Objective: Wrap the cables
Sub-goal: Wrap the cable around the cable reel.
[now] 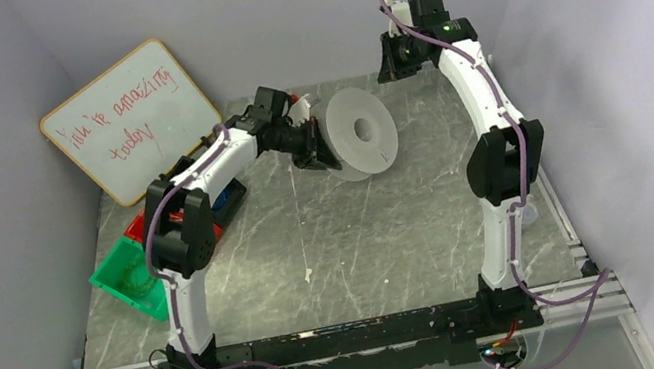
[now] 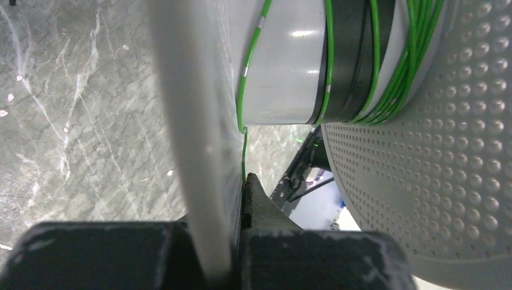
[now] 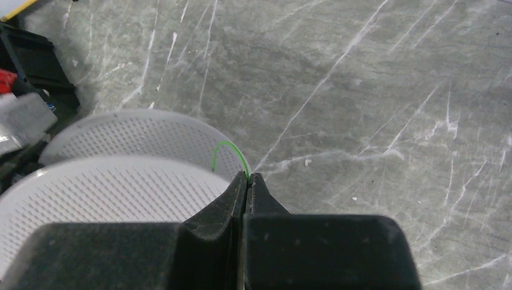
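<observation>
My left gripper (image 2: 236,188) is closed narrow on the smooth flange (image 2: 193,121) of a translucent white plastic spool (image 1: 362,133), and I hold the spool tilted over the far middle of the grey marbled worktop (image 1: 367,259). Both of the dark fingers (image 2: 261,202) show in my left wrist view, one pressed against the inner face of that flange; the other is partly hidden behind it.

The thin bright-green cable (image 2: 410,54) is wound on the spool's pale hub (image 2: 284,66). Most of its turns are bunched against the dimpled flange (image 2: 459,157). A few single turns cross the hub and the black band (image 2: 350,60) around it. One strand drops down the smooth flange to the tip of my finger on the inner face, and I cannot tell whether it is pinched there.

My right gripper (image 3: 247,179) is raised beside the spool at the back of the worktop, jaws pressed together on the cable's end. A short green arc rises from the fingertips and curves towards the spool's dimpled flanges below.

At the left edge of the worktop a whiteboard with red handwriting (image 1: 129,118) leans on the wall, and nearer the arm bases sits a green plastic bin (image 1: 128,275)
</observation>
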`<control>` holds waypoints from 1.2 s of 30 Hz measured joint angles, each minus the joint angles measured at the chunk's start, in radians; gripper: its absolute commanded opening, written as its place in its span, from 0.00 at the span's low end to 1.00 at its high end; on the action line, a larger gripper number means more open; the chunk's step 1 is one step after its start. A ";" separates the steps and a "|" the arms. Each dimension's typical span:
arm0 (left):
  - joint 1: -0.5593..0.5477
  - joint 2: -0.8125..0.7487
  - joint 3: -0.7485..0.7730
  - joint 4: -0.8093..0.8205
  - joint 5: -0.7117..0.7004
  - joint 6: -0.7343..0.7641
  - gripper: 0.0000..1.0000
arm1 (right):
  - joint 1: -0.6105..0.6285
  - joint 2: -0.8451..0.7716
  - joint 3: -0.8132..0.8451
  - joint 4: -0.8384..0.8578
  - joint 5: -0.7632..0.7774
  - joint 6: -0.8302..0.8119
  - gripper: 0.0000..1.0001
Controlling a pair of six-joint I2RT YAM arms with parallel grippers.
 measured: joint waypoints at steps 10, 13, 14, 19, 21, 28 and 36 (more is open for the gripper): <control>-0.092 -0.001 0.084 -0.164 -0.235 0.167 0.02 | 0.028 0.005 0.009 0.025 -0.021 0.076 0.00; -0.124 -0.001 0.101 -0.195 -0.325 0.224 0.02 | 0.049 0.005 0.009 0.027 -0.047 0.090 0.00; -0.137 -0.001 0.105 -0.201 -0.354 0.243 0.02 | 0.053 0.005 0.009 0.027 -0.058 0.094 0.00; -0.185 -0.002 0.106 -0.227 -0.486 0.342 0.02 | 0.073 0.005 -0.006 0.016 -0.119 0.099 0.00; -0.195 -0.007 0.106 -0.237 -0.534 0.397 0.02 | 0.071 -0.001 -0.032 0.012 -0.142 0.095 0.00; -0.196 -0.043 0.069 -0.231 -0.689 0.635 0.02 | 0.069 -0.089 -0.180 -0.054 -0.188 0.052 0.00; -0.208 -0.051 0.037 -0.193 -0.812 0.784 0.02 | 0.070 -0.190 -0.244 -0.082 -0.226 0.016 0.00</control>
